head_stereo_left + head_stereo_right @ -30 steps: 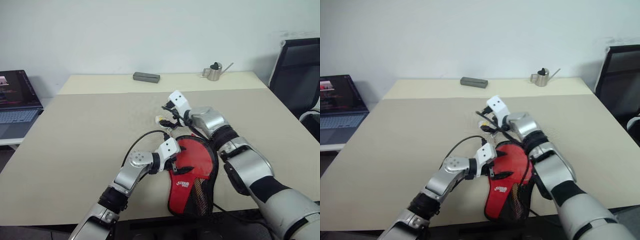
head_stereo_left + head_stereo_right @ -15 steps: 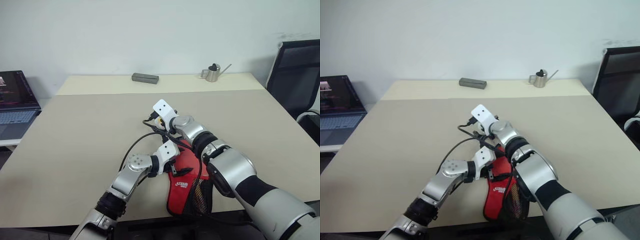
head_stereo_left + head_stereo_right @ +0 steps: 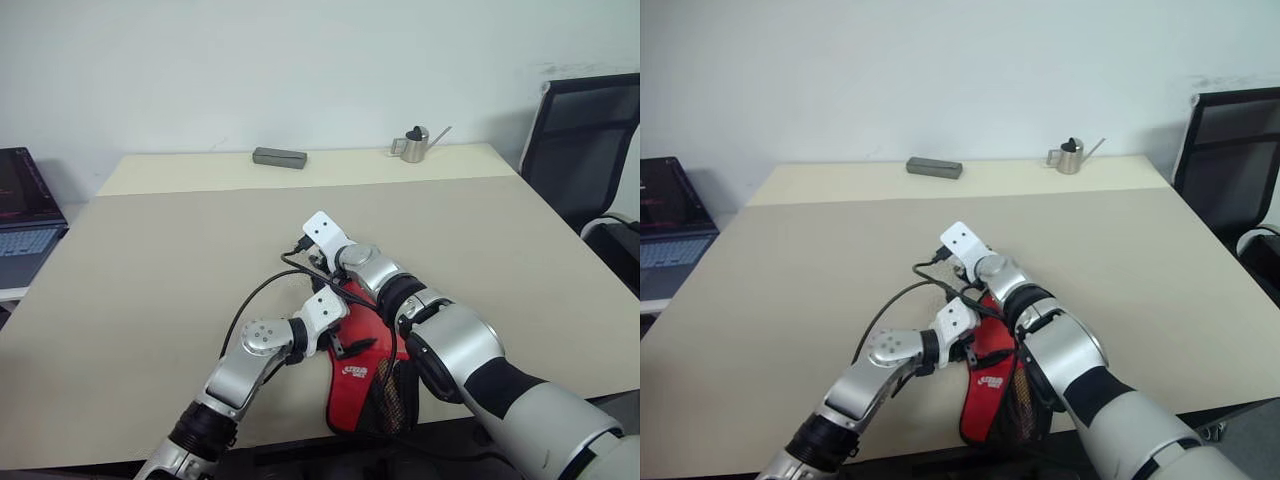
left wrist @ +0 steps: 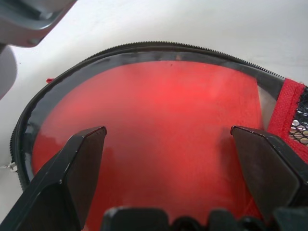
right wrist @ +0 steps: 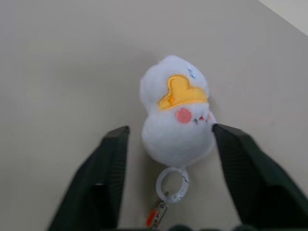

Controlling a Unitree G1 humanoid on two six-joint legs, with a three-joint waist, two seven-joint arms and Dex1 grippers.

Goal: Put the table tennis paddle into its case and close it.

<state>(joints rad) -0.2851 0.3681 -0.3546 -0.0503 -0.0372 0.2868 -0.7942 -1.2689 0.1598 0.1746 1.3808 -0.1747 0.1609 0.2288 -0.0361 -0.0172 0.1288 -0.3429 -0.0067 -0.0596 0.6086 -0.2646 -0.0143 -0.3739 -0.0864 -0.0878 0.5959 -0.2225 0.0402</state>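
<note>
Both arms reach forward and inward, wrists nearly crossing. The left tool (image 4: pixel 166 159) has its fingers spread wide; the right tool (image 5: pixel 168 163) is parted, fingers angled downward.

Both arms reach over the case (image 3: pixel 365 385) (red and black) near the table's (image 3: pixel 150 260) front edge.

You're looking at an office. A black mesh office chair (image 3: pixel 575 140) stands beside the wide beige worktop (image 3: pixel 150 250). An open laptop (image 3: pixel 25 215) sits against a plain white wall (image 3: pixel 300 60).
</note>
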